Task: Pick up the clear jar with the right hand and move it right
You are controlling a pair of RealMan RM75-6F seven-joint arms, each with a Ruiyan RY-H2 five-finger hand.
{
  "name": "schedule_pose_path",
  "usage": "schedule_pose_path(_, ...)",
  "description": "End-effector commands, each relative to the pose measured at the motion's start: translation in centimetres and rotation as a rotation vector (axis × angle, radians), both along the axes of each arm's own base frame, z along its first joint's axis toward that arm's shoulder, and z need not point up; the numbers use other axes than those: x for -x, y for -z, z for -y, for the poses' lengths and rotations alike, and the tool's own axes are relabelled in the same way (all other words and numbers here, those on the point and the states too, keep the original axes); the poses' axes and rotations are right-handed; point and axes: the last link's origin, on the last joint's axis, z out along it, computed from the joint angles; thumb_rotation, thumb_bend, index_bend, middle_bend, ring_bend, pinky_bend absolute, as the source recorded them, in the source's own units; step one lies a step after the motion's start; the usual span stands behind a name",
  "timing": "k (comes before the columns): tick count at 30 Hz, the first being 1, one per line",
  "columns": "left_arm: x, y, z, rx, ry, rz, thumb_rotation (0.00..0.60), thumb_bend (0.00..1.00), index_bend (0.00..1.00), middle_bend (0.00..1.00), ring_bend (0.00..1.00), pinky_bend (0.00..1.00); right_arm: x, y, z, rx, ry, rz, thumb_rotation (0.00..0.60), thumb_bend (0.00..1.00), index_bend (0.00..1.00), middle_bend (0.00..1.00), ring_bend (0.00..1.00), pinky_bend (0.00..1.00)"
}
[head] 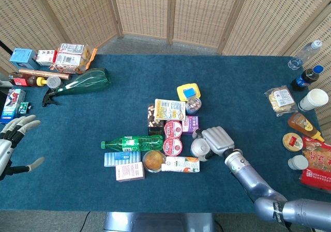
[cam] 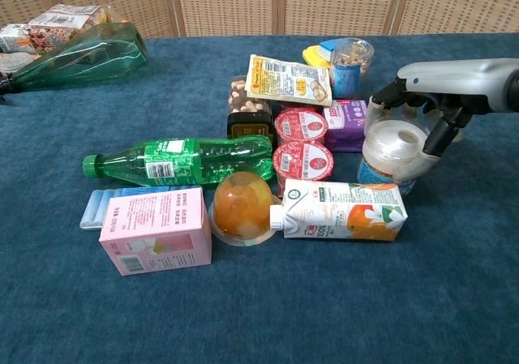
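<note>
The clear jar with a white lid and blue label stands at the right edge of the cluster, just behind the juice carton. My right hand is wrapped around it from the right. In the chest view the fingers curl over the far side of the clear jar and the thumb presses its near right side. The jar leans slightly and still looks to be on the cloth. At the table's left edge my left hand hovers, fingers spread, holding nothing.
Close around the jar are a purple box, red-lidded cups, a snack cup and the juice carton. Sauce bottles, cups and packets line the right edge. Bare blue cloth lies between.
</note>
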Motion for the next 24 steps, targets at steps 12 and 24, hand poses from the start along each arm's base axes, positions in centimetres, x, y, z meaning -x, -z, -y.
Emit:
schedule_pose_path(12,-0.3,0.7,-0.3,0.022,0.007,0.001,0.600,0.27,0.15,0.09,0.00,0.00,1.1,-5.4,1.4,0.169,0.063,0.133,0.600,0.10,0.56,0.79,0.87,0.88)
schedule_pose_path(24,-0.2,0.5,0.6,0.010,-0.009,0.000,0.600,0.27,0.15,0.09,0.00,0.00,-0.6,-12.1,2.6,0.394,0.010,0.371,0.600,0.09,0.56,0.78,0.87,0.88)
